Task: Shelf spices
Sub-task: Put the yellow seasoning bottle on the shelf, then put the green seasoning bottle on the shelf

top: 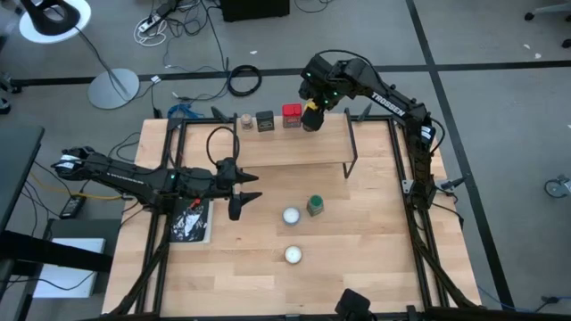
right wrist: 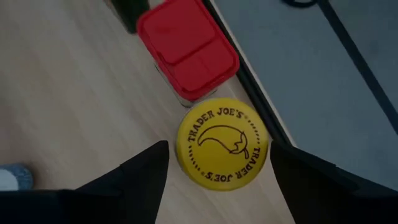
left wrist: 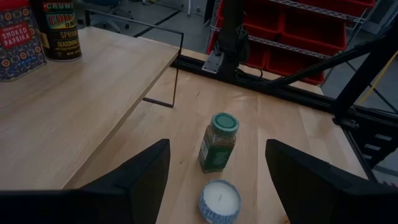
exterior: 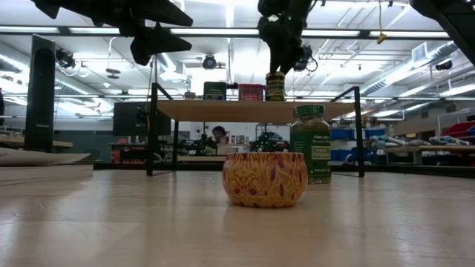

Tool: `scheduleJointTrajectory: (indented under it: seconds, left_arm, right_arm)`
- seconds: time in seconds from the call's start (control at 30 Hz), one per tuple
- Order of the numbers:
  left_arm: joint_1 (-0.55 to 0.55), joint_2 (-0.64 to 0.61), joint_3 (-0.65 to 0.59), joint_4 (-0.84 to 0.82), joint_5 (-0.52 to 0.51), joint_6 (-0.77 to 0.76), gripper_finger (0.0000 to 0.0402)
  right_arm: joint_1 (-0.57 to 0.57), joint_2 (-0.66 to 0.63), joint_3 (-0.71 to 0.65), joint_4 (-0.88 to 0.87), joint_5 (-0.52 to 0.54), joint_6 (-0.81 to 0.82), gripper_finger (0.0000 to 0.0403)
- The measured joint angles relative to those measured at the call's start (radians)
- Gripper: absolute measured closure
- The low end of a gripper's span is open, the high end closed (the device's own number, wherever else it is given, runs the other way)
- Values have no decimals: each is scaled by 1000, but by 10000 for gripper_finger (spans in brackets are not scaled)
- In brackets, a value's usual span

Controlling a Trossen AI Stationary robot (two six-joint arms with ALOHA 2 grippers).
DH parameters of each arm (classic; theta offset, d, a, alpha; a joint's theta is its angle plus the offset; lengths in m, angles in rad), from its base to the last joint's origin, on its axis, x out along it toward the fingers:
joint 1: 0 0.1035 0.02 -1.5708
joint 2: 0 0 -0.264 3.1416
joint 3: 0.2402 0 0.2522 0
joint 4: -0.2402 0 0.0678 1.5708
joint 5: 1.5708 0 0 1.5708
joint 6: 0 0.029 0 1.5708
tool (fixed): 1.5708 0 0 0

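The shelf (top: pixel 285 147) stands at the table's far side. On its far edge stand a tan jar (top: pixel 245 120), a dark square tin (top: pixel 265 121), a red box (right wrist: pixel 186 46) and a yellow-lidded jar (right wrist: pixel 222 144), all upright in a row. My right gripper (exterior: pixel 278 63) hovers open just above the yellow lid, one finger on each side, touching nothing. The green-lidded jar (top: pixel 314 206) stands upright on the table before the shelf. My left gripper (top: pixel 248 189) is open in the air near the shelf's near edge, left of that jar (left wrist: pixel 219 142).
Two white round candles sit on the table, one (top: pixel 291 215) beside the green-lidded jar and one (top: pixel 293 255) nearer the front; the low view shows the near one's patterned wall (exterior: pixel 265 179). A dark flat packet (top: pixel 190 223) lies at the table's left. The shelf's right end (left wrist: pixel 74 93) is bare.
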Motion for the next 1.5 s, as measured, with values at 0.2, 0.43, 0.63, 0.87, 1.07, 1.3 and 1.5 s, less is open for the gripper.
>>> scheduleJointTrajectory:
  seconds: [0.2, 0.43, 0.63, 0.87, 1.07, 1.3, 1.5]
  left_arm:
    - [0, 0, 0, 2, 0, 0, 133]
    - [0, 0, 0, 2, 0, 0, 133]
    - [0, 0, 0, 3, 0, 0, 133]
    - [0, 0, 0, 3, 0, 0, 133]
    - [0, 0, 0, 3, 0, 0, 133]
    - [0, 0, 0, -6, 14, -2, 133]
    - [0, 0, 0, -8, 14, 0, 133]
  right_arm:
    - [0, 0, 5, -20, 3, 4, 124]
    - [0, 0, 5, -19, 27, 7, 124]
    - [0, 0, 5, -37, 67, 8, 134]
    - [0, 0, 5, -62, 79, 9, 140]
    - [11, 0, 5, -57, 85, 7, 140]
    - [60, -32, 6, -55, 149, -1, 139]
    - [118, -80, 6, -52, 167, 19, 139]
